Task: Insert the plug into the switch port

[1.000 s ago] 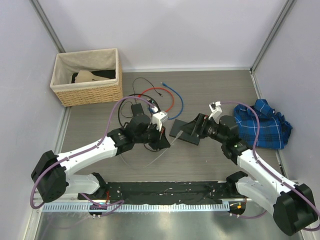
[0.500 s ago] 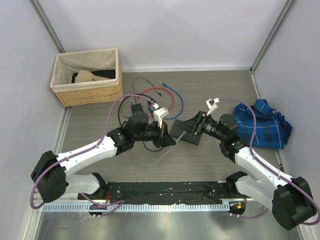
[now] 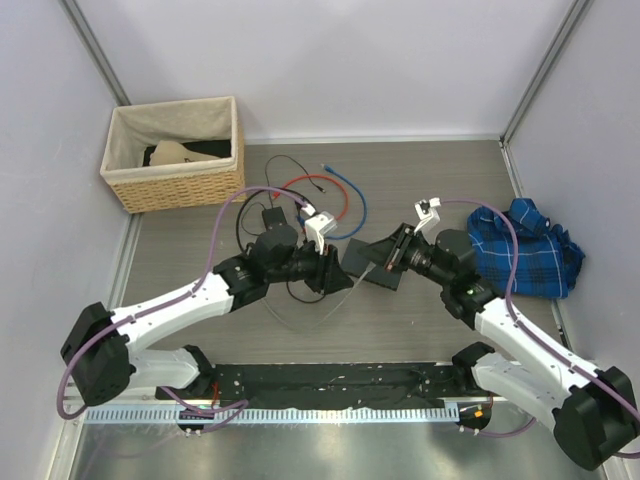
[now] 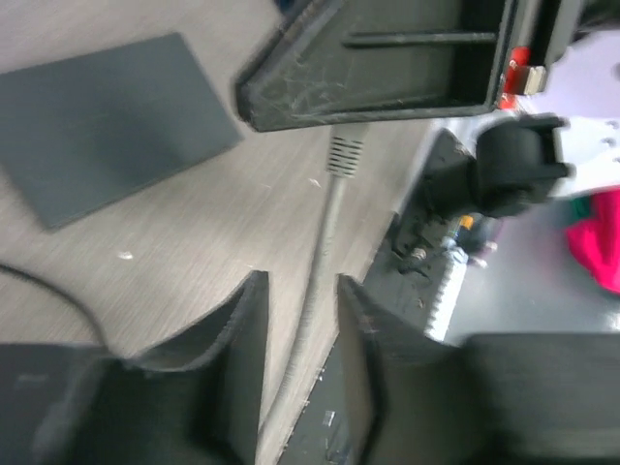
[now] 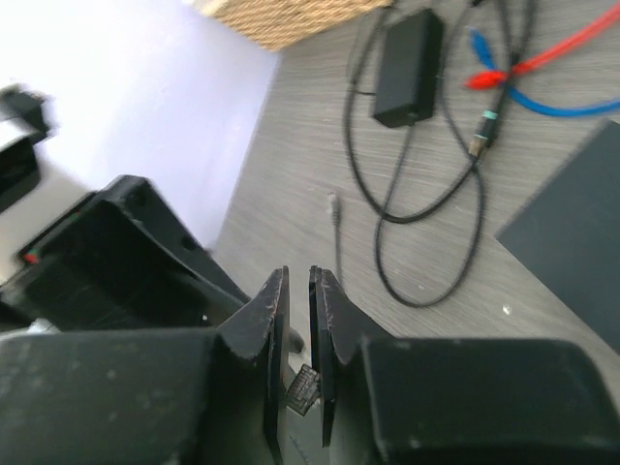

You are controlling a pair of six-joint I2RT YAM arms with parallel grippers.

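- Grey wood-look table (image 3: 430,180) boxed in by plain pale walls (image 3: 350,60), with both arms reaching in from the near edge and meeting around the middle.
- Wicker basket (image 3: 175,185) sits in the far left corner, with some stuff in it that I can't make out.
- Blue plaid cloth (image 3: 530,250) is bunched up at the right edge, next to the right arm.
- The switch (image 4: 107,121) lies flat on the table between the two arms. Plain top, and neither gripper is on it.
- Left gripper (image 4: 298,286) has its fingers spread. The grey cable (image 4: 325,242) runs up through the gap, and I wouldn't call that a grip.
- Right gripper (image 5: 297,276) has its fingers pinched almost together, and the end of the plug sits between them, so it looks like it's got hold of that.
- Small black power brick (image 5: 407,63) sits further back on the table with its thin black cords looping around it.
- Red cord (image 5: 567,37) and blue cord (image 5: 562,105) are curled up just beyond the brick.
- The plug (image 4: 345,155) is up off the table at the right gripper's fingers. It's off to the side of the switch and not in any port.
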